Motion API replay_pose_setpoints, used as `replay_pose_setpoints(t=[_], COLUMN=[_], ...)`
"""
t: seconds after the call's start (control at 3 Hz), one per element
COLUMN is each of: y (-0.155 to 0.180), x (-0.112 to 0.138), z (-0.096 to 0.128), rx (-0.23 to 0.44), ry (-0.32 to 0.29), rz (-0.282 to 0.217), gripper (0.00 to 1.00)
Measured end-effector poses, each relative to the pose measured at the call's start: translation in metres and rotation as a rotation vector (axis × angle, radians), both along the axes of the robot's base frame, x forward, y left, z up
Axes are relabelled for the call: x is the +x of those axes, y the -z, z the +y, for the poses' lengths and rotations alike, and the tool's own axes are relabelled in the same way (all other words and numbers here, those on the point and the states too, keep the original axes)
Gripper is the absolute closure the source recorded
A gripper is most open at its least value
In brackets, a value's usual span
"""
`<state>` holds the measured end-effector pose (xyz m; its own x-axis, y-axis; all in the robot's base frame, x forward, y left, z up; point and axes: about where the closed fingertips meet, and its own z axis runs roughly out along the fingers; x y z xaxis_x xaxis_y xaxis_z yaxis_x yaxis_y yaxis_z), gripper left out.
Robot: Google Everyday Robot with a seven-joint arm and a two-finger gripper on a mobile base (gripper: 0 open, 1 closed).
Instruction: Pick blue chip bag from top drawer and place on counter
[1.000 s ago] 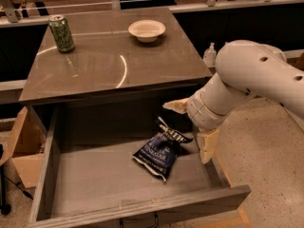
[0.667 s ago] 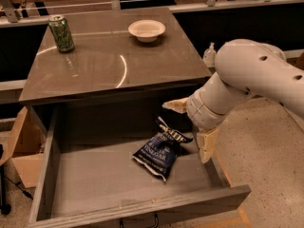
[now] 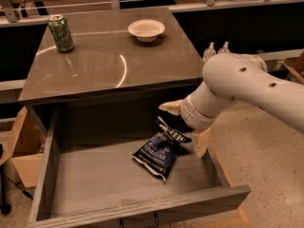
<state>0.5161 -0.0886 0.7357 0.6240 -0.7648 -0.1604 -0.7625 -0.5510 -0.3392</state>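
- Part of the arm (image 3: 256, 82) runs out at the right edge, and its wrist hides the rear of the top drawer's (image 3: 42, 175) right wall.
- Most of the handle (image 3: 155, 219) is cut off below.
- The blue chip bag (image 3: 159, 151) lies on the drawer floor, right of middle, its long axis diagonal and its black-and-white top edge pointing rear-right at the gripper (image 3: 181, 130).
- The fingers (image 3: 201, 143) are spread wide, grasping nothing, either side of that edge.
- A green can (image 3: 61, 33) and a bowl (image 3: 147, 30) stand on the worktop (image 3: 99, 75).
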Motion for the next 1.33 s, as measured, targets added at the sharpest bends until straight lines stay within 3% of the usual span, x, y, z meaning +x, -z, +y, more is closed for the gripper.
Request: replay_pose_setpoints(t=[1.0, 1.33], y=[0.057, 0.077], x=[0.037, 0.039], z=[0.038, 0.048], rx=[0.006, 0.02], ry=[-0.1, -0.127], rz=[0.011, 0.046], gripper=[0.0, 0.17])
